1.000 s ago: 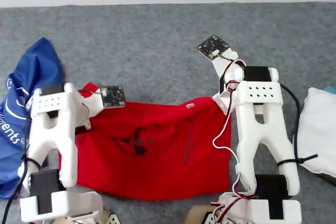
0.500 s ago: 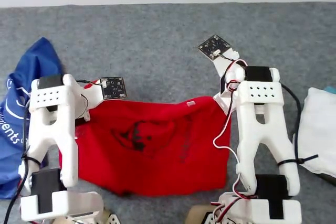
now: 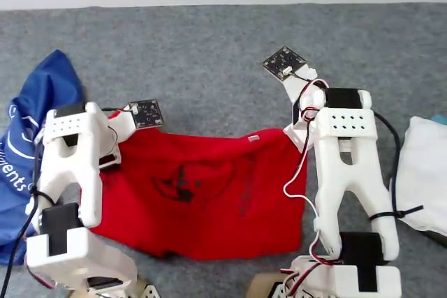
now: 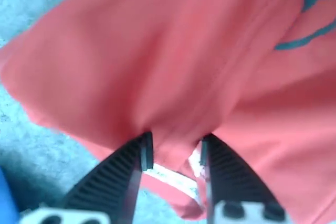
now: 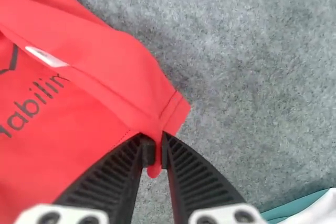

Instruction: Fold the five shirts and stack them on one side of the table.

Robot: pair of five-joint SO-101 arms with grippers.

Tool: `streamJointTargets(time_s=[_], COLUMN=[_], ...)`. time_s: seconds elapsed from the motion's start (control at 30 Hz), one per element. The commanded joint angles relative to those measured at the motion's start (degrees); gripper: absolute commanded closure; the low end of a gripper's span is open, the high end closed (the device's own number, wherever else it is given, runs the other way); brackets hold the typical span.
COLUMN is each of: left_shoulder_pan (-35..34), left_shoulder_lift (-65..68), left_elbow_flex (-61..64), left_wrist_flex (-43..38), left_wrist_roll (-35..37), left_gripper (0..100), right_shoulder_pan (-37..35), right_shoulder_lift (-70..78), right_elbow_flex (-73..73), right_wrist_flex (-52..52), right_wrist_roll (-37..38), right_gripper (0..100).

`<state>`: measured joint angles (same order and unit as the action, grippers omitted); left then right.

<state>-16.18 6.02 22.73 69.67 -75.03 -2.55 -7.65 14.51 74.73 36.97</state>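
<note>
**A:** From above, where's the work?

**B:** The red cotton shirt [image 3: 202,193], with its dark chest print, lies spread on the grey felt-covered desk [image 3: 209,47] between the two arms. Each of its far corners is at an arm's tip. A crumpled blue shirt [image 3: 42,102] sits at the desk's left edge and a white cloth bundle [image 3: 422,172] at the right edge.

**A:** Left wrist camera?

**B:** The left tool [image 4: 173,148] has its jaws a moderate way apart, with only a thin fold of red fabric between them. With so loose a hold, I reckon layers could slide out unevenly and the fold could land crooked.

**A:** And the right?

**B:** The right tool [image 5: 154,150] is nearly closed, nipping just the hem corner. That's my main worry. So little cloth is between the jaws that a tug from the other arm could pull it free, and that side would drop. If the arms travelled unevenly, the shirt could also skew or drag toward the blue one.
</note>
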Motion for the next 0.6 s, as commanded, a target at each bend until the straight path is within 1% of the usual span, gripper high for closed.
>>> streamJointTargets(time_s=[0.0, 0.17, 0.3, 0.47, 0.57], left_shoulder_pan=[-0.2, -0.4, -0.8, -0.8, -0.5], left_shoulder_lift=[-0.4, 0.3, 4.0, 5.6, 5.4], left_elbow_flex=[-2.2, -1.9, -2.4, -3.6, -3.6], left_wrist_flex=[-0.3, -2.5, -4.3, -4.2, -4.2], left_wrist_roll=[0.7, 0.6, 0.6, 0.8, 0.7], left_gripper=[84, 84, 84, 84, 91], right_shoulder_pan=[0.5, 0.5, 0.5, 0.5, 0.5], right_shoulder_lift=[-0.4, -0.4, -0.4, -0.4, -0.4], right_elbow_flex=[-0.6, -0.6, -0.6, -0.6, -0.6], right_wrist_flex=[0.0, 0.0, 0.1, 0.2, 0.1], right_wrist_roll=[0.6, 0.6, 0.5, 0.5, 0.5], right_gripper=[98.6, 98.6, 98.6, 98.6, 98.6])
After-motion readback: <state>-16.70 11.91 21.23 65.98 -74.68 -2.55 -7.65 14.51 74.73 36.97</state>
